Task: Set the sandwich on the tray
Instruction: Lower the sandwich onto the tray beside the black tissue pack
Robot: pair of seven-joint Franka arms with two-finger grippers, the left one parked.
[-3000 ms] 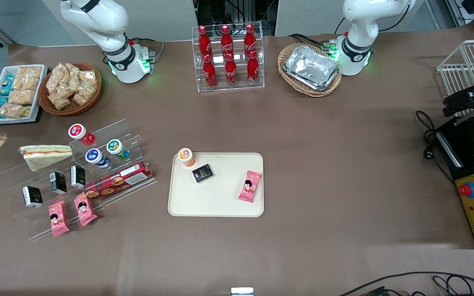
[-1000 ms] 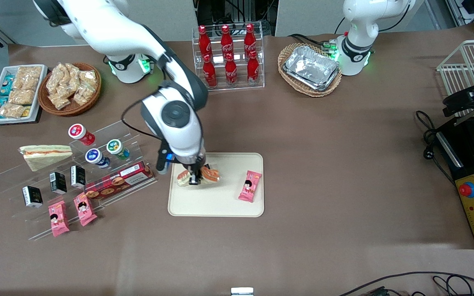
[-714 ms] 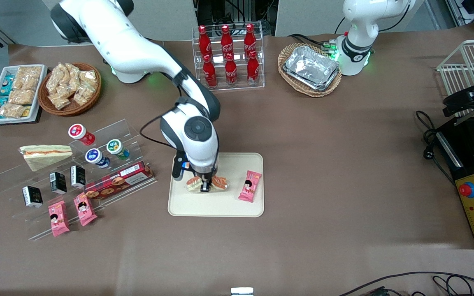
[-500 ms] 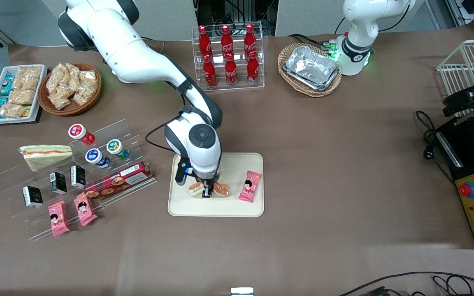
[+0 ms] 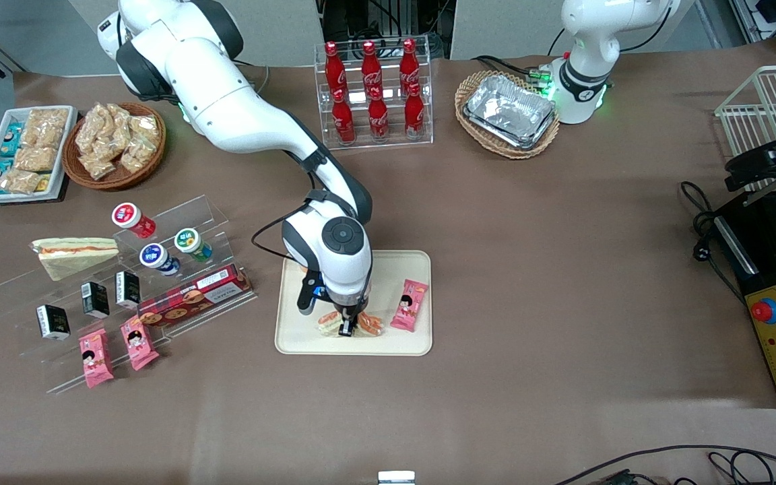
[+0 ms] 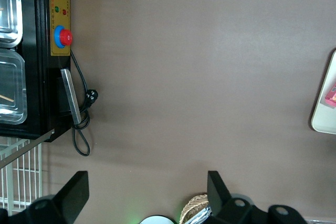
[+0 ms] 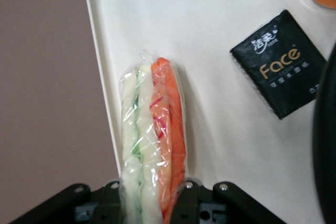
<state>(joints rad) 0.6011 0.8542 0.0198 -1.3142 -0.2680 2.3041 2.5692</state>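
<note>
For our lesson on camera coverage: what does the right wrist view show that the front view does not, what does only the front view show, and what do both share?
Only the right wrist view shows the black Face packet lying on the tray.

Only the front view shows the pink snack packet on the tray and the second sandwich on the acrylic shelf.

Both show the hand shut on the sandwich over the tray.

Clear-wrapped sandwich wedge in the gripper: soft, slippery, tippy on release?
The clear-wrapped sandwich wedge looks soft: pale bread and orange filling would likely squash under a hard squeeze. Its glossy film may slip in the gripper. Held on edge over the cream plastic tray, it will probably topple flat.
</note>
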